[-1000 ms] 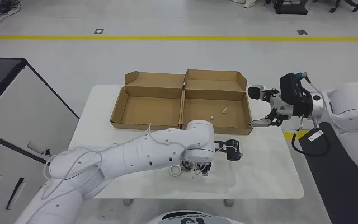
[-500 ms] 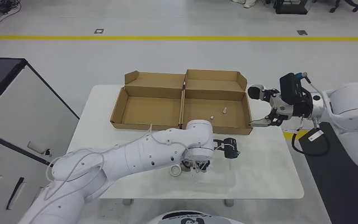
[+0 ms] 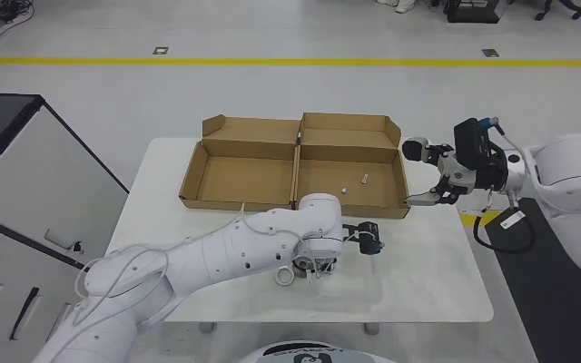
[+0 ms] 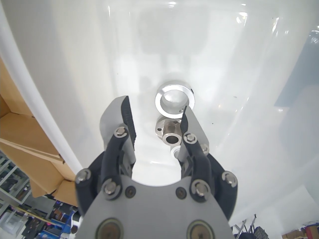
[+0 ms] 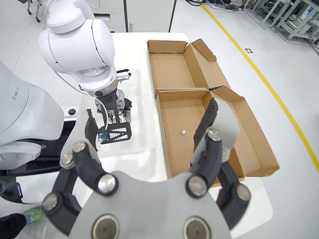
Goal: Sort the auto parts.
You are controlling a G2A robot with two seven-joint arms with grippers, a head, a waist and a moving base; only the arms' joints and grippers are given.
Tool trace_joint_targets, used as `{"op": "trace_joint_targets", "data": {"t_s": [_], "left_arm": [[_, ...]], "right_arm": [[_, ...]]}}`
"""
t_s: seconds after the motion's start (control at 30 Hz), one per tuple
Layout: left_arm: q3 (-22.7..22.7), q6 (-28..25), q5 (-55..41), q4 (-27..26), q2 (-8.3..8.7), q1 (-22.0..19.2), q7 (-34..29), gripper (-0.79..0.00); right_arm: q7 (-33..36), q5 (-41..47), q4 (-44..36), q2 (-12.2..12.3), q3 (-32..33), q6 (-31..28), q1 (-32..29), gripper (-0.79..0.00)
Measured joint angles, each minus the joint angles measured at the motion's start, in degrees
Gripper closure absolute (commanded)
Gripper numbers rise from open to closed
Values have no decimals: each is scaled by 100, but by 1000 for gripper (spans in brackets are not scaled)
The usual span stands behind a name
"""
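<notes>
Silvery flanged hub beside one finger of open, empty left gripper

A robotics lab or factory-style test hall: a pale grey floor marked with a yellow line, rows of metal workbenches loaded with equipment and cables, and white storage cabinets.

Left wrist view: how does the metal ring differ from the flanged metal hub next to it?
The metal ring is a plain collar with a wide bore; the flanged hub is stepped, with a narrower bore. The ring lies beyond the left end effector's fingertips; the hub shows between its open fingers. Both are silver metal.
</notes>
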Motion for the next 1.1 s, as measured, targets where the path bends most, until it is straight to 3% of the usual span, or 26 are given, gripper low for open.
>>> {"op": "trace_joint_targets", "data": {"t_s": [0.47, 1.0, 1.1], "left_arm": [[18, -25, 260, 135, -96, 146, 112, -372], [103, -315, 196, 462, -257, 208, 15, -406], [130, -319, 147, 499, -268, 177, 22, -382]], "right_arm": [[0, 0, 0, 0, 0, 0, 0, -785], [0, 0, 0, 0, 0, 0, 0, -785], [0, 0, 0, 0, 0, 0, 0, -785]]}}
